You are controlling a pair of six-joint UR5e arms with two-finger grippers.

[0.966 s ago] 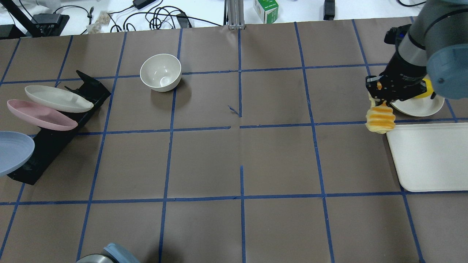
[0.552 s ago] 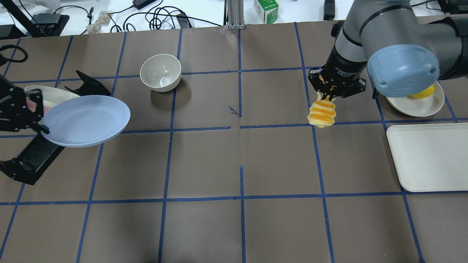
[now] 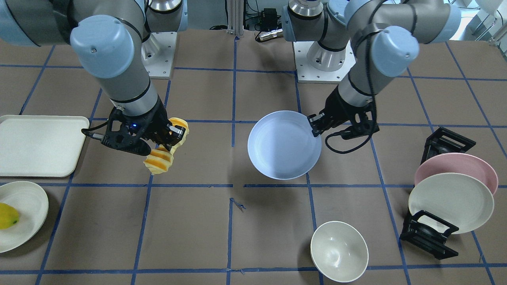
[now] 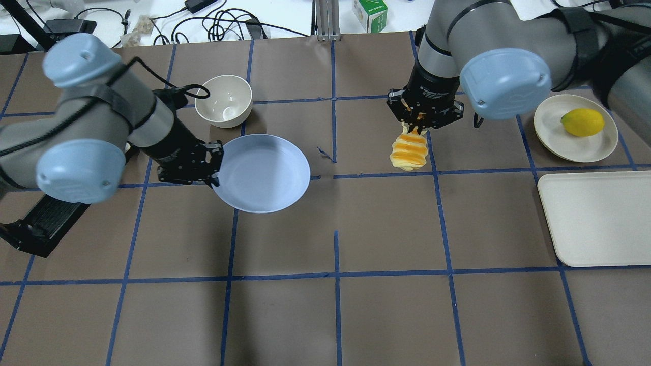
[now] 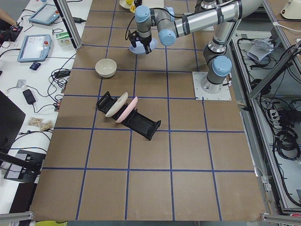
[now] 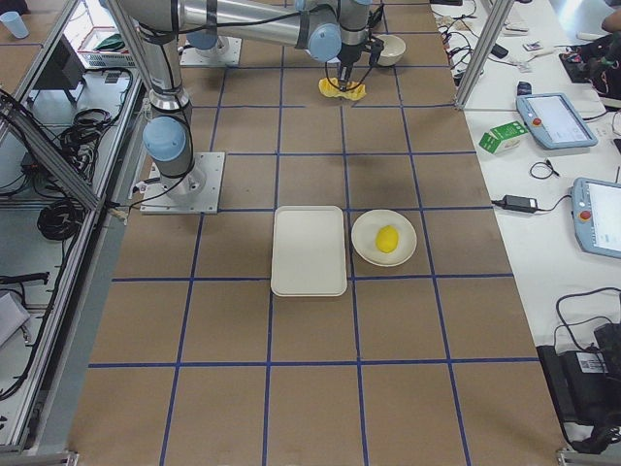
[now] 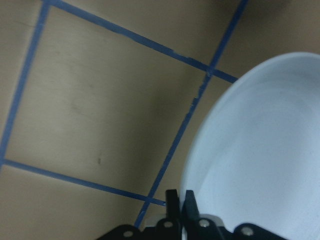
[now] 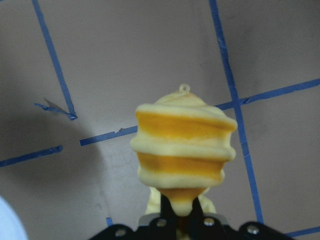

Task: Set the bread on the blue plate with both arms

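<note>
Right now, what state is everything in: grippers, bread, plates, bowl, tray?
blue plate: held up, empty
left gripper: shut on its rim
bread: hanging in air
right gripper: shut on its middle
bowl: upright, empty
tray: flat, empty
pink plate: on edge in rack
cream plate by tray: holds yellow fruit

The blurred left wrist view cuts the blue plate [image 7: 260, 150] off at its right and lower edges, and the plate's rim vanishes between the fingers of the left gripper [image 7: 180, 196]. The right gripper [image 8: 182, 215] covers the pinched middle of the bread [image 8: 182, 145], while in the overhead view the left arm [image 4: 101, 117] hides most of the black rack [image 4: 40, 223]. The front view's left edge cuts the white plate [image 3: 27, 213] and the yellow fruit [image 3: 7, 216] on it.
</note>
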